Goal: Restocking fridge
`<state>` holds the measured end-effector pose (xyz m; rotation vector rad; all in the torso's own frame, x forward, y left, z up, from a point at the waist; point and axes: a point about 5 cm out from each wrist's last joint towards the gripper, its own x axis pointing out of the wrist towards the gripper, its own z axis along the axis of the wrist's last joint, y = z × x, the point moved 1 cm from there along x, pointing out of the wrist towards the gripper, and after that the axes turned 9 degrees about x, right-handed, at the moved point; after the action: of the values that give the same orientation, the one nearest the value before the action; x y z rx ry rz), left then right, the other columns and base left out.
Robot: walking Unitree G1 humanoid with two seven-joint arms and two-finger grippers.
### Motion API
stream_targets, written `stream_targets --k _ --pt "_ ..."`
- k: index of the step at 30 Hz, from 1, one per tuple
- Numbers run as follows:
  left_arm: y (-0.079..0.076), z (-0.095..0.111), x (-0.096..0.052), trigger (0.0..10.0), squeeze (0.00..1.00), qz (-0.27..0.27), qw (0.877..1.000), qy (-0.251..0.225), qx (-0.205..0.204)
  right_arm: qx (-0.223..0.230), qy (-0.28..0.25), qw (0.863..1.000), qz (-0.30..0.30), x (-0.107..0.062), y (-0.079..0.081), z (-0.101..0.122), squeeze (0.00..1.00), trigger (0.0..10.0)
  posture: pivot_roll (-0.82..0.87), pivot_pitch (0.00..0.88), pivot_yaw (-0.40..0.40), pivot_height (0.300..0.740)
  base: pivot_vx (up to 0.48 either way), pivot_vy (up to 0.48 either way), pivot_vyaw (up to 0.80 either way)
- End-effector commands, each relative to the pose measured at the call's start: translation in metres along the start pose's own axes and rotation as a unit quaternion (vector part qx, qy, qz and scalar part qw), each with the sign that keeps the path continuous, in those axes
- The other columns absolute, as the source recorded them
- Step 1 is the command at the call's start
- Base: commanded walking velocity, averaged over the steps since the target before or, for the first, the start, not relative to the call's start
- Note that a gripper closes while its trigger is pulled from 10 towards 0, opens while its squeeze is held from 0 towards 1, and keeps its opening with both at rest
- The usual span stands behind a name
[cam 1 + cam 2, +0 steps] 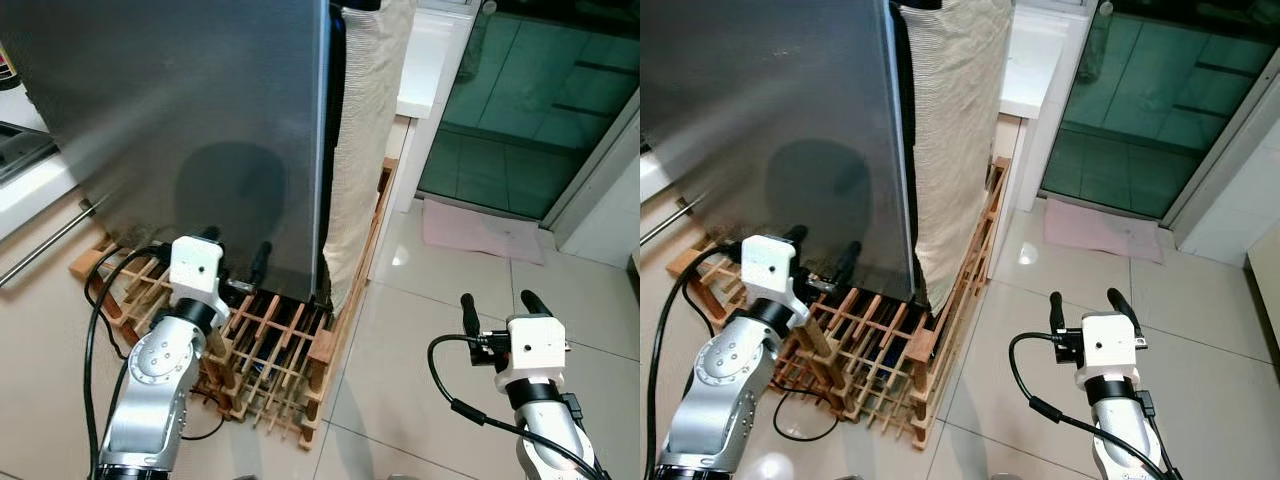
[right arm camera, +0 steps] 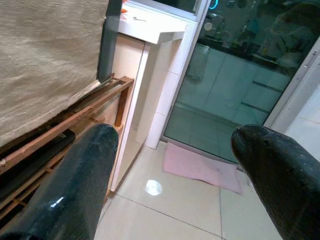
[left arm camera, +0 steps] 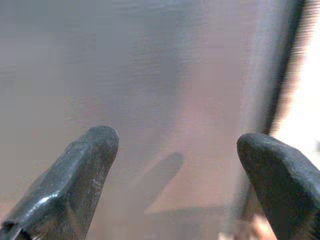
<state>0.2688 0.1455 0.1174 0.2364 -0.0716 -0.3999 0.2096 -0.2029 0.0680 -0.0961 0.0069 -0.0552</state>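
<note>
From the left eye view, the fridge [image 1: 190, 130] stands straight ahead, its grey steel door shut and tall, resting on a wooden slatted rack [image 1: 270, 350] laid on the tiled floor [image 1: 440, 330]; a beige ribbed cloth [image 1: 365, 130] hangs down the fridge's right side; the left tool [image 1: 235, 255] is raised close against the lower part of the door, its two black fingers spread apart with nothing between them; a black cable [image 1: 95, 330] loops beside that arm; the right tool [image 1: 500, 305] sits low over bare tiles, well apart from the fridge, fingers also parted and empty.

From the right eye view, a pink mat [image 1: 1100, 228] lies before a glass sliding door [image 1: 1160, 110], and a white cabinet [image 1: 1035, 60] stands just beside the cloth.

From the left wrist view, both fingertips [image 3: 85, 170] frame the blurred steel door, which is very near.

From the right wrist view, the spread fingertips [image 2: 75, 185] frame the rack's edge, the cloth, the white cabinet and the pink mat beyond.
</note>
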Motion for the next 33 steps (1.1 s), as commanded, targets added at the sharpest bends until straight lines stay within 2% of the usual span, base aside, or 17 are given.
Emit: stream_targets --k 1,2,3,4,6,10,14,17,18,21,25,26,27,28,33 --pt "-0.006 0.005 -0.001 10.0 0.00 -0.044 0.999 -0.008 -0.006 -0.007 -0.004 1.000 -0.013 0.000 -0.008 0.004 0.00 10.0 -0.13 0.000 -0.004 0.726 0.000 0.000 0.00" --pt "-0.006 0.006 -0.003 10.0 0.00 -0.068 0.998 -0.006 -0.008 -0.008 -0.002 1.000 -0.013 -0.001 -0.009 0.004 0.00 10.0 -0.13 0.000 -0.006 0.726 0.000 0.000 0.00" --pt "-0.006 0.006 -0.003 10.0 0.00 -0.068 0.998 -0.006 -0.008 -0.008 -0.002 1.000 -0.013 -0.001 -0.009 0.004 0.00 10.0 -0.13 0.000 -0.006 0.726 0.000 0.000 0.00" --pt "0.001 0.008 -0.006 10.0 0.00 -0.112 0.994 0.003 -0.003 -0.010 0.001 1.000 -0.015 0.000 -0.013 0.002 0.00 10.0 -0.12 0.000 -0.007 0.726 0.000 0.000 0.00" --pt "0.003 0.011 -0.007 10.0 0.00 -0.157 0.988 0.008 0.005 -0.011 0.002 1.000 -0.017 0.001 -0.015 0.002 0.00 10.0 -0.12 0.000 -0.007 0.726 0.000 0.000 0.00" --pt "-0.001 0.022 0.001 10.0 0.00 -0.178 0.984 -0.007 0.013 -0.012 -0.002 1.000 -0.022 0.008 -0.019 0.002 0.00 10.0 -0.13 0.000 -0.002 0.726 0.000 0.000 0.00" --pt "-0.011 0.032 0.012 10.0 0.00 -0.177 0.984 -0.022 -0.008 -0.016 -0.015 0.999 -0.030 0.017 -0.023 0.006 0.00 10.0 -0.14 0.000 -0.001 0.726 0.000 0.000 0.00" --pt "-0.011 0.034 0.018 10.0 0.00 -0.166 0.986 -0.025 -0.009 -0.017 -0.020 0.999 -0.032 0.021 -0.024 0.009 0.00 10.0 -0.14 0.000 0.000 0.726 0.000 0.000 0.00" --pt "-0.012 0.036 0.020 10.0 0.00 -0.166 0.986 -0.028 -0.021 -0.019 -0.022 0.999 -0.032 0.023 -0.025 0.010 0.00 10.0 -0.15 0.000 0.003 0.726 0.000 0.000 0.00" --pt "-0.017 0.041 0.021 10.0 0.00 -0.175 0.983 -0.035 -0.044 -0.022 -0.022 0.999 -0.034 0.026 -0.028 0.009 0.00 10.0 -0.16 0.000 0.006 0.726 0.000 0.000 0.00" --pt "-0.020 0.042 0.021 10.0 0.00 -0.175 0.983 -0.028 -0.050 -0.023 -0.019 0.999 -0.035 0.026 -0.029 0.007 0.00 10.0 -0.16 0.000 0.008 0.726 0.000 0.000 0.00" --pt "-0.019 0.040 0.023 10.0 0.00 -0.164 0.985 -0.019 -0.044 -0.023 -0.019 0.999 -0.035 0.026 -0.029 0.007 0.00 10.0 -0.16 0.000 0.009 0.726 0.000 0.000 0.00" --pt "-0.014 0.034 0.028 10.0 0.00 -0.126 0.991 0.013 -0.040 -0.022 -0.019 0.999 -0.034 0.027 -0.027 0.006 0.00 10.0 -0.15 0.000 0.012 0.726 0.000 0.000 0.00" --pt "-0.011 0.032 0.031 10.0 0.00 -0.100 0.993 0.020 -0.058 -0.022 -0.019 0.999 -0.034 0.027 -0.027 0.006 0.00 10.0 -0.15 0.000 0.013 0.726 0.000 0.000 0.00" --pt "-0.014 0.035 0.035 10.0 0.00 -0.094 0.992 0.026 -0.074 -0.020 -0.022 0.999 -0.034 0.030 -0.025 0.006 0.00 10.0 -0.15 0.000 0.014 0.726 0.000 0.000 0.00"
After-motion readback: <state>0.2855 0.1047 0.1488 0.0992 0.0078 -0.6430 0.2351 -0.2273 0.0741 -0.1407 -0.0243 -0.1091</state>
